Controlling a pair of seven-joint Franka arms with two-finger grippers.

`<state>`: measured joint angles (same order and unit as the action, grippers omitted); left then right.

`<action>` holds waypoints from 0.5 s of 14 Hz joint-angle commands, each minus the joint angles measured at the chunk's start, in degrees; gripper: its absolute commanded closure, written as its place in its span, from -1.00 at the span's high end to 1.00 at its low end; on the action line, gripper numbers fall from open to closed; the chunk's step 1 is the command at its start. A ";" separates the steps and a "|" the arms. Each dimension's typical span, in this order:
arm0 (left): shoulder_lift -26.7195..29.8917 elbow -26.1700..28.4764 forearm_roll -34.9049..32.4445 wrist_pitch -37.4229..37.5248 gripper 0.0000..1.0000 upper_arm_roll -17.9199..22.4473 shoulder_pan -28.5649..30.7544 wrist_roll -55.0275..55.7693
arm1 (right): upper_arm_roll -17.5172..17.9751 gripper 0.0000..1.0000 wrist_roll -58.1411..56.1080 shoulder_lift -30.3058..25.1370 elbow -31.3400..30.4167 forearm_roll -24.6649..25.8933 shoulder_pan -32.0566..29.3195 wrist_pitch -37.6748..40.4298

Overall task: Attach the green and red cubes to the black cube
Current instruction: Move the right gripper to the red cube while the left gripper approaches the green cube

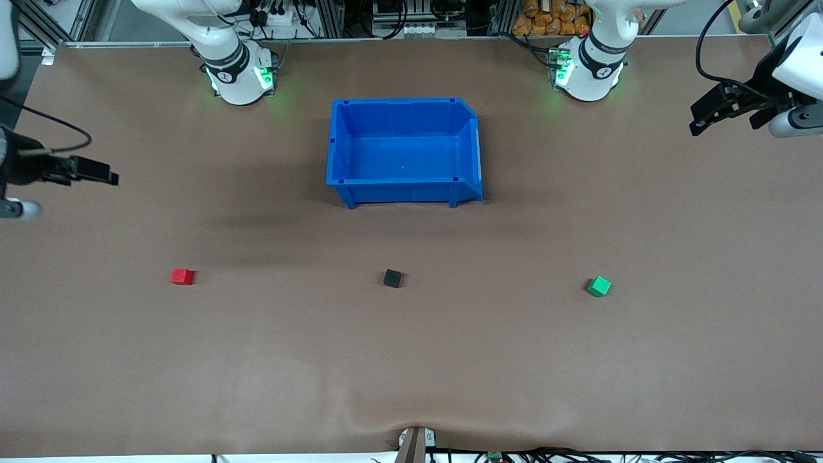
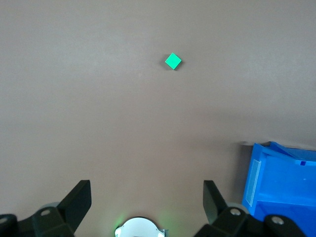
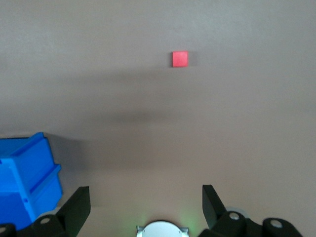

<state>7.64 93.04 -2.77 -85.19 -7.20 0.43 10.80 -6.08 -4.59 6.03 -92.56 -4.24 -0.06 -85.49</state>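
Observation:
Three small cubes lie in a row on the brown table, nearer the front camera than the bin. The black cube is in the middle. The red cube lies toward the right arm's end, the green cube toward the left arm's end. My left gripper hangs high over the table's edge at its own end, open and empty. My right gripper hangs high over its end of the table, also open with nothing between its fingers.
A large blue plastic bin stands empty between the two arm bases, farther from the front camera than the cubes.

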 commanded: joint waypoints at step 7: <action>-4.28 0.21 -0.31 0.82 1.00 -0.27 0.54 -1.13 | 0.01 1.00 -0.42 -0.67 -7.54 0.81 0.50 -11.00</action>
<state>5.57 93.53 -2.77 -84.95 -7.18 0.54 10.80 -6.06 -4.59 6.61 -97.64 -4.17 0.69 -94.33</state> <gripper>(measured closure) 0.000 0.000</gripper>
